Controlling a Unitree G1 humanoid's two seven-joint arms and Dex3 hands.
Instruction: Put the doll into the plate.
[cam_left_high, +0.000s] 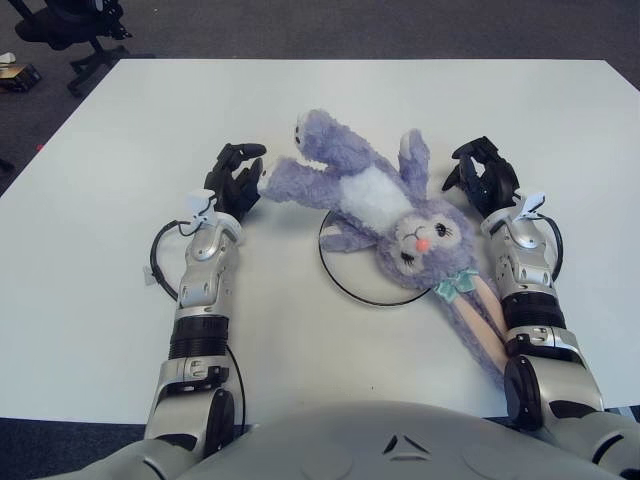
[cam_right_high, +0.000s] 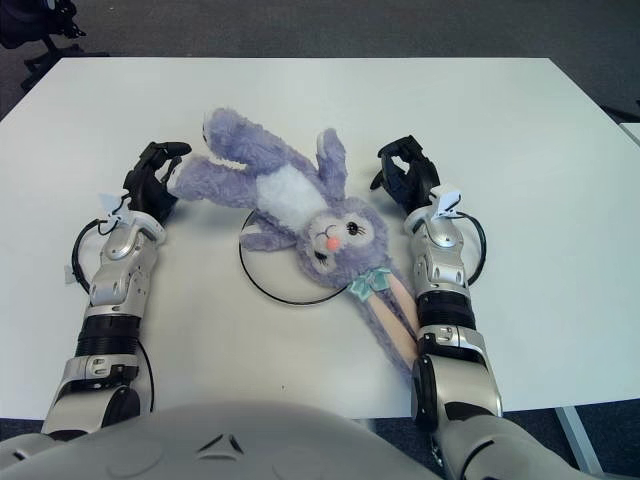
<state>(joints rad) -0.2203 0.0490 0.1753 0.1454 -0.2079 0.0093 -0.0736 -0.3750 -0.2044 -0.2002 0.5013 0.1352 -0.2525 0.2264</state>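
Observation:
A purple plush rabbit doll (cam_left_high: 375, 200) lies on its back, slanted across a white plate with a dark rim (cam_left_high: 345, 286) in the middle of the table. Its head and one arm cover most of the plate. Its legs stretch up and left off the plate, and its long ears trail down to the right off the rim. My left hand (cam_left_high: 236, 176) shows right beside the doll's outstretched foot, fingers relaxed and holding nothing. My right hand (cam_left_high: 483, 174) shows to the right of the doll's raised paw, a small gap away, fingers loosely bent and empty.
The white table (cam_left_high: 110, 300) spreads wide on all sides. The doll's ears (cam_left_high: 478, 320) lie against my right forearm. A black office chair (cam_left_high: 70, 28) stands on the dark floor past the table's far left corner.

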